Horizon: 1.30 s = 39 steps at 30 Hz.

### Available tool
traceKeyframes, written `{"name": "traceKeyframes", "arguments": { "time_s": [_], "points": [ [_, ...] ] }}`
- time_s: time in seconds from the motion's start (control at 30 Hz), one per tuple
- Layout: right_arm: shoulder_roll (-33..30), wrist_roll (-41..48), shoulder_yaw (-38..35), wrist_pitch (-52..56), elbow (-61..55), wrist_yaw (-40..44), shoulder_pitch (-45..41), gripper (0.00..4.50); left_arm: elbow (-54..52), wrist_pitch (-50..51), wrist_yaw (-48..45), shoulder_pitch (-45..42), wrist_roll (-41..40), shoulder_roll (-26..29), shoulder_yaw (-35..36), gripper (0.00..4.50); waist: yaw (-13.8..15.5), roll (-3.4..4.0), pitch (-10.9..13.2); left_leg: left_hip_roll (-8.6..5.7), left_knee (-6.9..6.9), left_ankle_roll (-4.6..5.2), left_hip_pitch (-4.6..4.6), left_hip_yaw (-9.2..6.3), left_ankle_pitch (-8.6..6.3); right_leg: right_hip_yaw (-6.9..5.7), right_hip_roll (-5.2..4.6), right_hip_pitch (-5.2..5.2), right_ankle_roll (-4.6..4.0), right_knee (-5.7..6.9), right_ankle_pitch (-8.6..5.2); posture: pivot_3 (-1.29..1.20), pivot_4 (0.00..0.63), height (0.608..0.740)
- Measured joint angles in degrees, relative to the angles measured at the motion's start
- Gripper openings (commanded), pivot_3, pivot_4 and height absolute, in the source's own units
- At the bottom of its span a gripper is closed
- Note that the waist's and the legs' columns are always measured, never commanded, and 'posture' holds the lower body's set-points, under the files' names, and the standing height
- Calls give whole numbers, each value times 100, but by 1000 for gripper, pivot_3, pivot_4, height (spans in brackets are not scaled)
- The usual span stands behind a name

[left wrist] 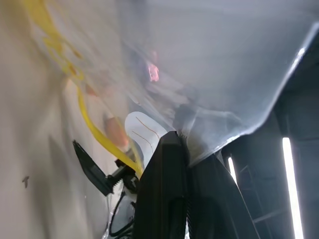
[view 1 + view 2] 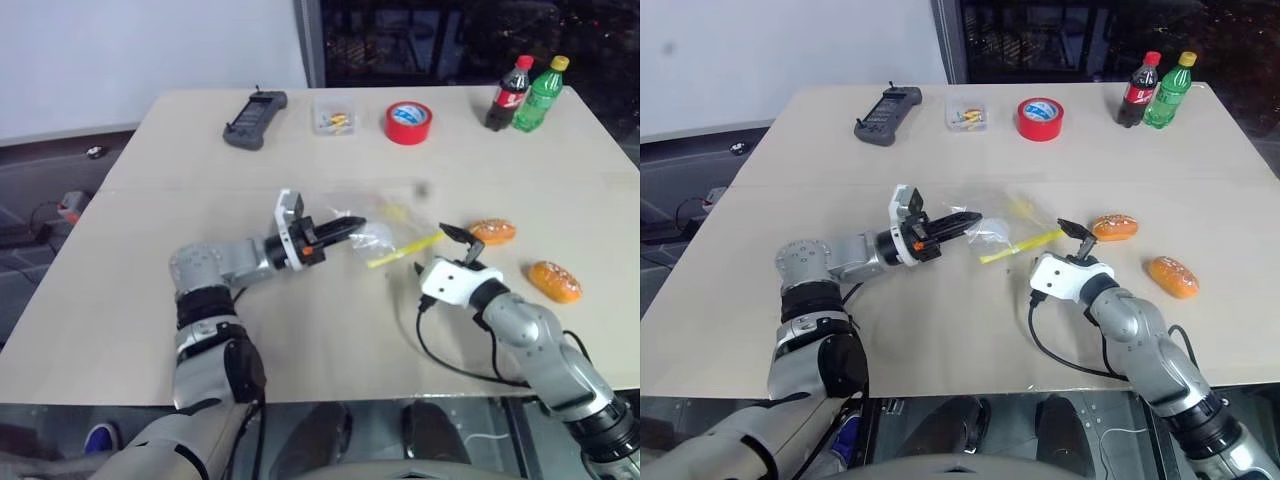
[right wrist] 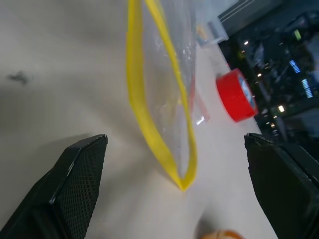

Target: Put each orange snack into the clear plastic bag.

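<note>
The clear plastic bag [image 2: 386, 222] hangs a little above the table, its yellow seal strip [image 2: 404, 249] sagging toward the right. My left gripper [image 2: 348, 228] is shut on the bag's left edge, and its black fingers [image 1: 172, 164] pinch the film. The right gripper [image 2: 459, 246] is open, just right of the bag's mouth with nothing between its fingers [image 3: 75, 184]. It faces the parted yellow strip [image 3: 164, 124]. Two orange snacks lie on the table: one [image 2: 493, 231] just beyond the right gripper, the other [image 2: 555, 281] further right.
At the far side of the table [image 2: 300, 330] stand a black handheld controller [image 2: 255, 119], a small clear box [image 2: 333, 117], a red tape roll [image 2: 409, 122], a cola bottle [image 2: 509, 94] and a green bottle [image 2: 541, 94]. A black cable [image 2: 450, 365] trails from the right wrist.
</note>
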Motion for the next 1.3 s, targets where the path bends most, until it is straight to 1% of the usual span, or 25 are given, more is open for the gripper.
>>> {"name": "traceKeyframes", "arguments": {
  "time_s": [0.07,0.17,0.3,0.4,0.43,0.5,0.57,0.67,0.73,0.8,0.83,0.9,1.0,1.07,1.13,1.17,1.3],
  "points": [
    [296,-31,2,-159,350,-94,-185,4500,-25,1,348,40,-375,5,6,78,-9,0,0,1,0,0,1,2,0,4,0,0,-3,0,2,0,150,740],
    [640,-2,-3,-366,790,-182,-475,3706,-120,2,749,146,-778,-1,7,0,-18,0,0,4,-1,0,3,6,0,8,4,0,-6,0,4,0,150,740],
    [932,80,-65,-652,1259,-227,-720,1780,-222,3,1218,220,-1214,3,66,0,-19,0,0,7,-2,0,4,6,0,11,13,0,-10,-1,6,0,150,740],
    [1018,150,-129,-814,1575,-228,-844,334,-320,-6,1480,286,-1486,18,80,0,-21,0,0,7,-2,0,5,8,0,14,15,0,-11,-1,7,0,150,740],
    [1034,202,-167,-886,1673,-220,-889,31,-390,-32,1596,319,-1604,35,78,0,-26,0,0,8,-2,0,6,8,0,15,16,0,-11,-1,7,0,150,740],
    [1062,275,-239,-966,1732,-202,-935,31,-474,-95,1700,365,-1721,48,53,0,-35,0,0,12,-2,0,6,8,0,16,21,0,-12,-1,7,0,150,740],
    [1050,365,-333,-1001,1769,-124,-1031,31,-822,-225,1753,489,-1752,96,-56,0,-60,0,0,14,-2,-1,6,12,0,19,22,-1,-14,-1,8,0,150,740],
    [984,505,-399,-965,1775,72,-1200,0,-1411,-428,1717,669,-1681,241,-280,790,-128,0,0,18,-2,-1,6,15,0,24,24,-1,-18,-2,11,0,150,740],
    [886,608,-538,-836,1802,288,-1394,0,-2092,-687,1469,854,-1332,604,-673,1731,-162,2,1,22,-4,-1,7,23,0,29,30,-2,-23,-2,14,0,150,740],
    [726,720,-737,-595,1847,554,-1737,0,-3276,-1523,723,1239,-208,1552,-1730,2615,-186,4,4,36,-20,-2,18,48,-1,50,38,-3,-33,-6,20,0,150,740],
    [640,737,-780,-451,1870,695,-1936,0,-3845,-2237,247,1453,561,2075,-2360,3119,-188,6,6,44,-26,-2,24,59,-1,62,45,-5,-36,-8,22,0,150,740],
    [535,741,-797,-256,1963,921,-2221,0,-4439,-3383,-375,1735,1609,2557,-3012,3940,-163,15,10,51,-38,-2,30,74,-1,73,50,-5,-45,-17,27,0,150,740],
    [505,736,-764,81,2184,1244,-2645,0,-5066,-4929,-759,2062,3018,2862,-3636,3940,-138,18,16,57,-42,-2,26,77,-2,76,53,-11,-48,-24,29,0,150,740],
    [526,714,-721,369,2395,1430,-2968,0,-5381,-5578,-777,2114,3936,3128,-4067,3940,-134,19,20,57,-44,-2,19,78,-2,79,52,-17,-48,-24,30,0,150,740],
    [570,672,-673,623,2542,1552,-3251,0,-5627,-6000,-808,2067,4567,3169,-4462,3940,-132,22,22,56,-47,-1,19,82,-2,82,52,-18,-48,-27,30,0,150,740],
    [616,651,-629,753,2601,1592,-3389,0,-5676,-6114,-787,1982,4840,3099,-4680,3940,-127,22,22,56,-47,0,17,81,-2,80,52,-18,-48,-29,30,0,150,740],
    [775,579,-451,1033,2621,1710,-3604,0,-5701,-6263,-672,1761,5519,2775,-5179,3940,-132,21,22,57,-48,1,11,79,-3,78,53,-25,-47,-29,30,0,150,740]
  ]
}}
